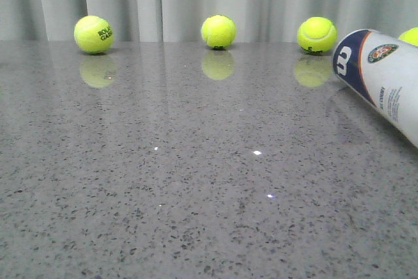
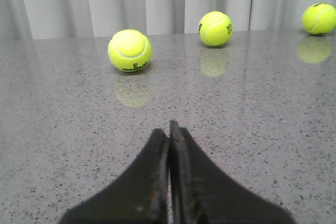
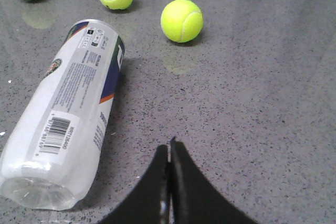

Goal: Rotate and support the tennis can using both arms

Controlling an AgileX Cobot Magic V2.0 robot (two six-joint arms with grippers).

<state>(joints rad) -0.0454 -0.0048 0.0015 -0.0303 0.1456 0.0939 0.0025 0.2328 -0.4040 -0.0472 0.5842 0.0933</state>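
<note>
Progress zero: tall white cylindrical tennis can [image 3: 71, 114] lying flat on speckled grey stone table [image 1: 196, 213], untouched. Left gripper [image 2: 169, 129], right gripper [image 3: 170, 148] both pinched together, empty, right one beside can. Everything left.

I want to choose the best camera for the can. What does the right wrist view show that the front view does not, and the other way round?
Only the right wrist view shows the right tool, its fingers closed together and empty, and the tennis can's barcode, printed side and clear end as it lies on the table. Only the front view shows the can's navy end with the white W and the leftmost tennis ball. Both show the can lying on its side, with nothing gripping it, and tennis balls on the grey table.
</note>
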